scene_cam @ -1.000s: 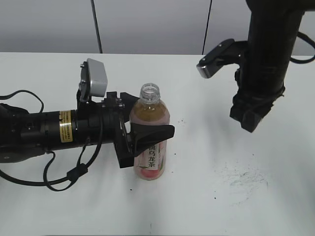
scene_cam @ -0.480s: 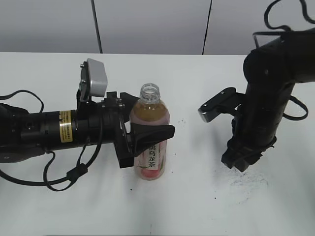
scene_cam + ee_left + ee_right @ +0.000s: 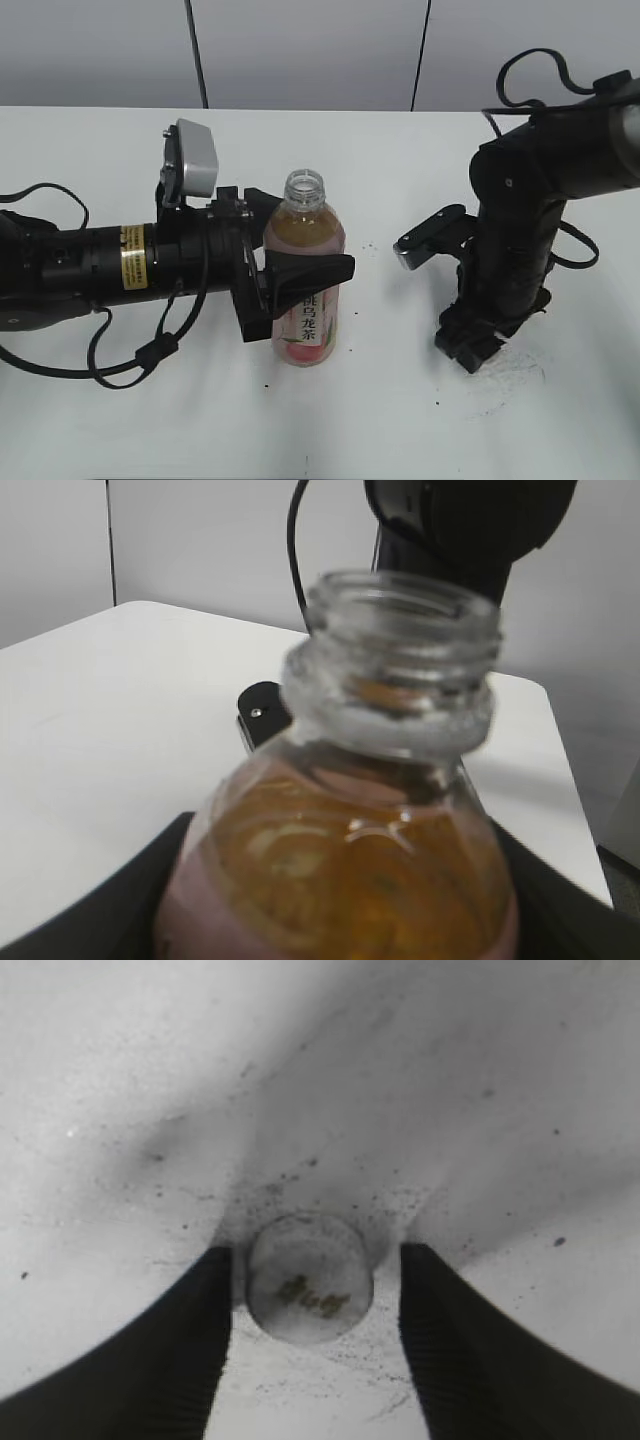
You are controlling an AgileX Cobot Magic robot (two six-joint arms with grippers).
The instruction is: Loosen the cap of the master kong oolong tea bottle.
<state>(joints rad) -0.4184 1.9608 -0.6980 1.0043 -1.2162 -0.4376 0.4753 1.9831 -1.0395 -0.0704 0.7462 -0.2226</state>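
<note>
A: How far along is this?

B: By my reading, past loosening. The master kong oolong tea bottle [image 3: 305, 290] stands upright on the white surface [image 3: 400, 420] with its threaded neck bare; the cap [image 3: 308, 1278] is off entirely.

A: What's holding the bottle?

B: The left tool [image 3: 290, 285] is clenched around its body, at the top edge of the pink label, just under the shoulder.

A: And the cap?

B: Well apart from the bottle, at the right arm. The right wrist view shows it lying flat on the scuffed surface, logo up, between the fingers of the right tool [image 3: 310, 1320]. The left finger is touching or almost touching its rim, and a gap shows at the right one, so the tool looks released, or nearly so.

A: What's in the bottle?

B: Amber tea, filling it up to the shoulder; the neck is empty. Nothing looks spilled.

A: What's left?

B: Seemingly only lifting the right arm away.
</note>
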